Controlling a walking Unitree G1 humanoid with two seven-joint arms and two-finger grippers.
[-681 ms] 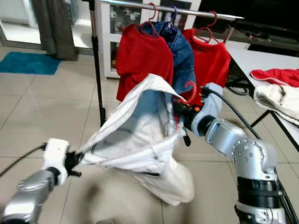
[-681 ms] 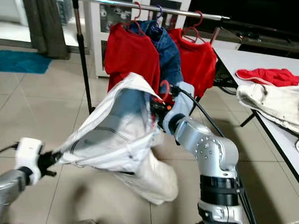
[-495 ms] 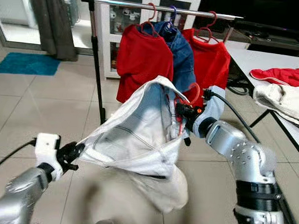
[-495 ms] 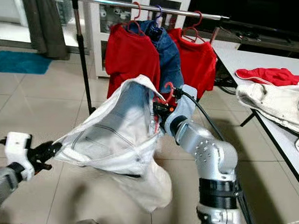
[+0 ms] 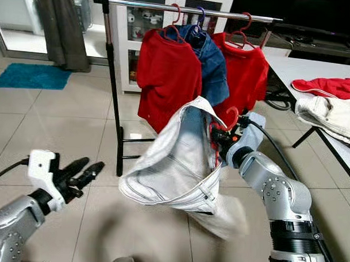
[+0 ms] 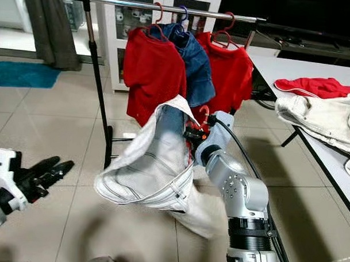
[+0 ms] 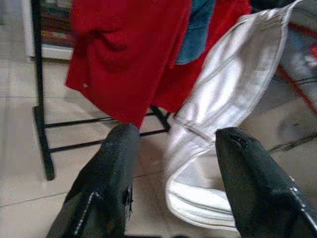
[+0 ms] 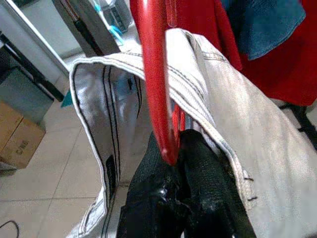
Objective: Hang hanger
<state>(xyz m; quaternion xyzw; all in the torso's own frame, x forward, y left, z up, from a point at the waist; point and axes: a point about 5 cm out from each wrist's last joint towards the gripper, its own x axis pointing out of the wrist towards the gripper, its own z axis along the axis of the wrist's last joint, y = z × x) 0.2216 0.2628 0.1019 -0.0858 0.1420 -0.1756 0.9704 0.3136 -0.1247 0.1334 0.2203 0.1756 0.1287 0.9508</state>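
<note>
Right tool (image 8: pixel 173 148) grips red hanger (image 8: pixel 154 74), white jacket (image 5: pixel 179 165) hiding most

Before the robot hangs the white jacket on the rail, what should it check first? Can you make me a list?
1. Right gripper shut on the red hanger: ok.
2. White jacket on that hanger: cannot tell; it droops in a heap with one end near the floor.
3. Left gripper out of the cloth: ok, open and holding nothing.
4. Free room on the clothes rail: ok, bare bar on the robot's left of the red shirt.
5. Hanger hook up at the rail: not ok, it is well below the bar.
</note>
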